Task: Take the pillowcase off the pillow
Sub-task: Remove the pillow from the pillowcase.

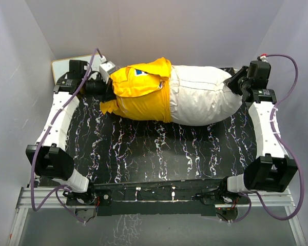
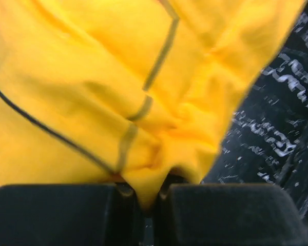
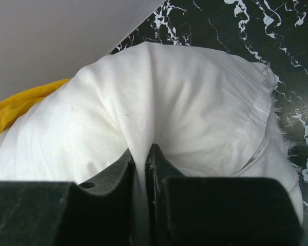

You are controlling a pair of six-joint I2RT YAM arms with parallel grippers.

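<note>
While left jaws pinch bunched yellow pillowcase (image 1: 141,95), right jaws clamp wrinkled white pillow (image 1: 203,97), half uncovered.

Left gripper (image 2: 150,197) and right gripper (image 3: 145,160) both clamped closed.

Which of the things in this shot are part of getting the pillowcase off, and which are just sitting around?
In the job: pillowcase; pillow; left gripper, pinching the yellow fabric; right gripper, pinching the pillow's white end.
Just lying about: white-faced board at the far left corner; the black marbled table only carries things.
</note>
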